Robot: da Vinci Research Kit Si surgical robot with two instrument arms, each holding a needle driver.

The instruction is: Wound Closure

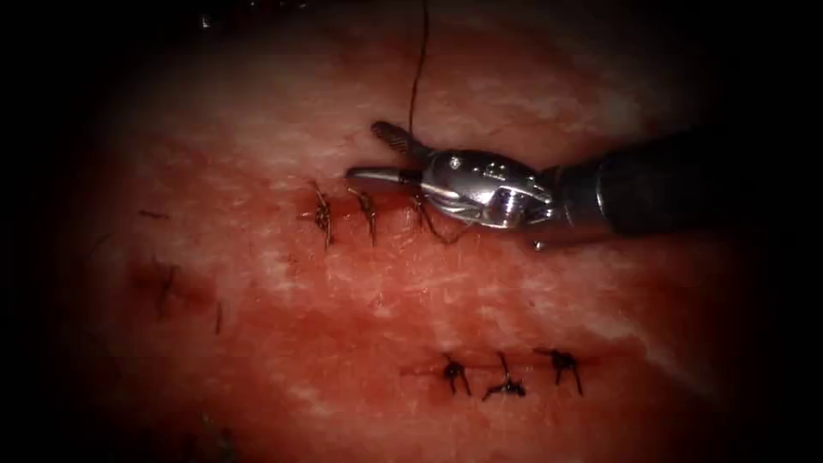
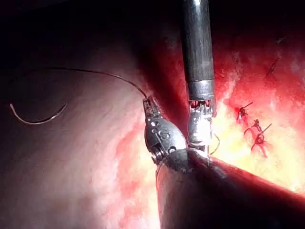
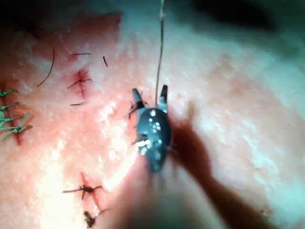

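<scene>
My right tool, jaws parted around the thread, sits mid-frame at the upper cut's third stitch; two knots left are tied; needle lies loose on tissue

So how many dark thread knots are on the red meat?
5: three dark thread knots in a lower row; two in the upper row, left of the open silver right hand. Another may hide under it.
</scene>
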